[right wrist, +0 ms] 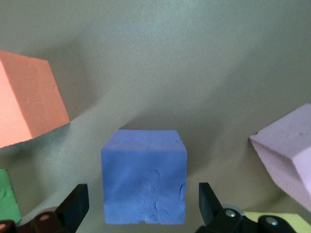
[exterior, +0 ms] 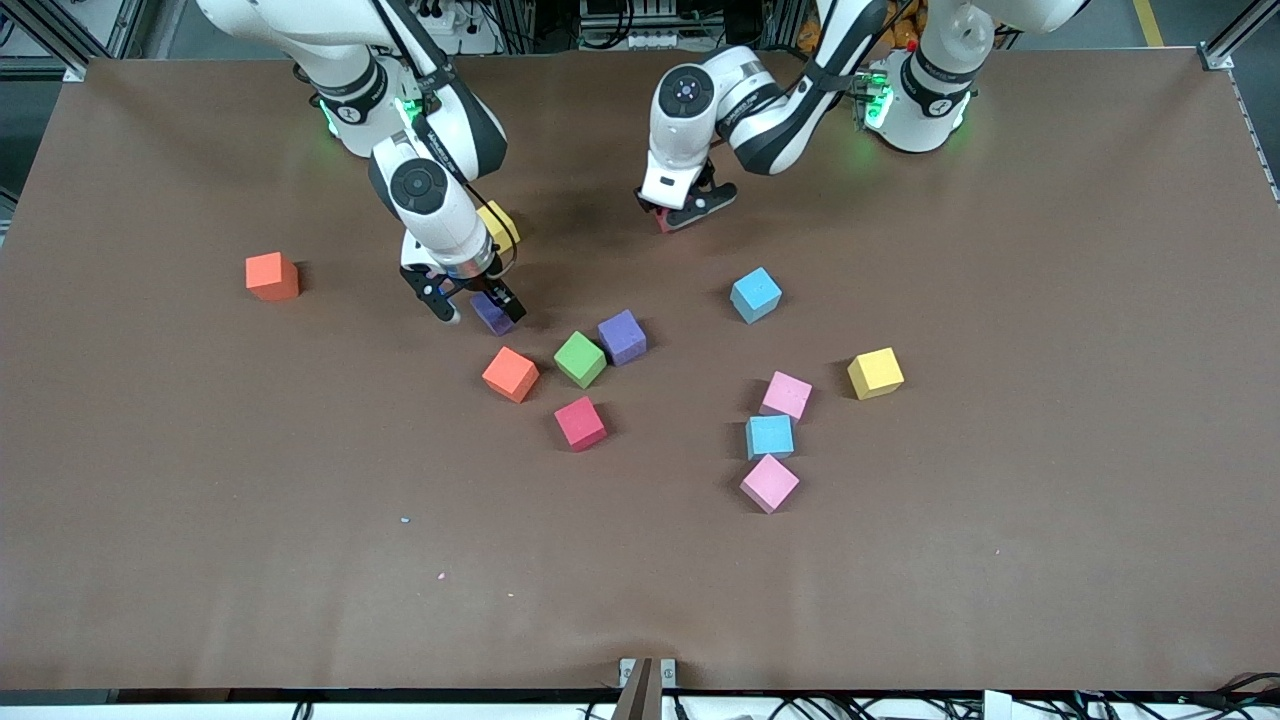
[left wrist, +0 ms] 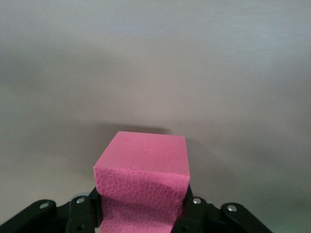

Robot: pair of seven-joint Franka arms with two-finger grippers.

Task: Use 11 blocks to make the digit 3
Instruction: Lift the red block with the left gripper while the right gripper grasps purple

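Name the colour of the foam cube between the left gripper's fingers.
Crimson foam cube, appearing pinkish; clearest in the left wrist view.

Brown matte table [exterior: 1050,560] framed by aluminium rails [exterior: 1235,40].

even, soft overhead light; short shadows, little glare

the matte brown table [exterior: 200,520] is evenly lit in the front view, and each small foam cube, like the yellow one [exterior: 876,373], casts a short soft shadow. green lamps glow near the arm bases. both wrist views look washed out and grainy, perhaps softly focused; there the crimson foam cube [left wrist: 143,182] reads pink.
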